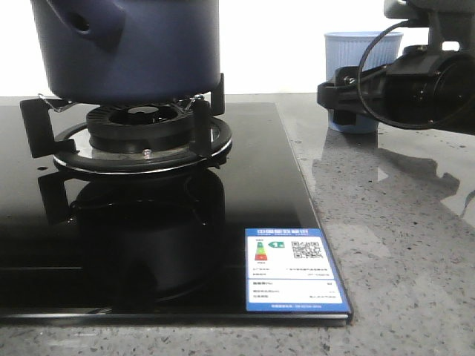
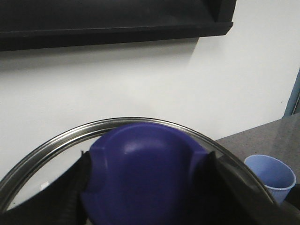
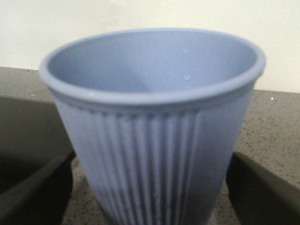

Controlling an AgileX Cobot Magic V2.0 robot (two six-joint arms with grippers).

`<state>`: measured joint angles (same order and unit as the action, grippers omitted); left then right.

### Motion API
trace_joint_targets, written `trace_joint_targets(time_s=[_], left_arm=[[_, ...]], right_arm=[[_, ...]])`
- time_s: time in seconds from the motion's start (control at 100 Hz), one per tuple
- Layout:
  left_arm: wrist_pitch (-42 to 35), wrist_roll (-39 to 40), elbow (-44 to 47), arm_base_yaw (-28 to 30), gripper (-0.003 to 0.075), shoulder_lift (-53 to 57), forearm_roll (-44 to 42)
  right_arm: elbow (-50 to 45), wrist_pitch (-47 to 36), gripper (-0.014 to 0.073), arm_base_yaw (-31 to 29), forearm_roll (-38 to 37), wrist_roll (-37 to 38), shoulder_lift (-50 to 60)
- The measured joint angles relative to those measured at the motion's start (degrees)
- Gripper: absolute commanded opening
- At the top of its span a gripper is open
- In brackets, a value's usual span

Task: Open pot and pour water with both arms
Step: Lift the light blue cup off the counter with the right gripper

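The dark navy pot (image 1: 141,52) stands on the gas burner at the back left, its handle stub (image 1: 93,26) facing me; its top is cut off by the frame. In the left wrist view my left gripper (image 2: 147,197) is shut on the blue knob (image 2: 145,168) of a steel-rimmed glass lid (image 2: 61,140). My right gripper (image 1: 343,100) is open at the pale blue ribbed cup (image 1: 356,44). In the right wrist view the cup (image 3: 150,117) stands between the two fingers (image 3: 37,187), with gaps on both sides.
The burner grate (image 1: 141,130) sits on a black glass cooktop (image 1: 282,193) with a blue label sticker (image 1: 295,271) at its front right corner. Grey speckled counter (image 1: 401,245) lies to the right. A dark shelf (image 2: 117,18) hangs on the white wall.
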<state>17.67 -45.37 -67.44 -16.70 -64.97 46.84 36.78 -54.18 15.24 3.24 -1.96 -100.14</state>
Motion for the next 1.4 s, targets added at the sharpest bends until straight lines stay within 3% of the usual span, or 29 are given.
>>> trace_joint_targets(time_s=[0.41,0.67,0.95,1.21,1.4], left_arm=[[0.0,0.0,0.0,0.0,0.0317,0.0,0.0],[-0.13,0.0,0.0,0.0,0.0317,0.0,-0.04],[-1.43,0.0,0.0,0.38,0.0317,0.0,-2.26],[-1.45,0.0,0.0,3.42,0.0317,0.0,-2.51],[-1.54,0.0,0.0,4.46,0.0317,0.0,-2.6]], right_arm=[[0.35,0.33,0.0461,0.0,-0.44,0.0,0.26],[0.35,7.44,0.0461,0.08,-4.09,0.0,7.47],[2.26,24.67,0.0461,0.34,-11.28,0.0,20.12],[15.58,49.65,0.0461,4.53,-17.54,0.0,24.1],[24.53,59.75,0.0461,9.55,-24.67,0.0,23.57]])
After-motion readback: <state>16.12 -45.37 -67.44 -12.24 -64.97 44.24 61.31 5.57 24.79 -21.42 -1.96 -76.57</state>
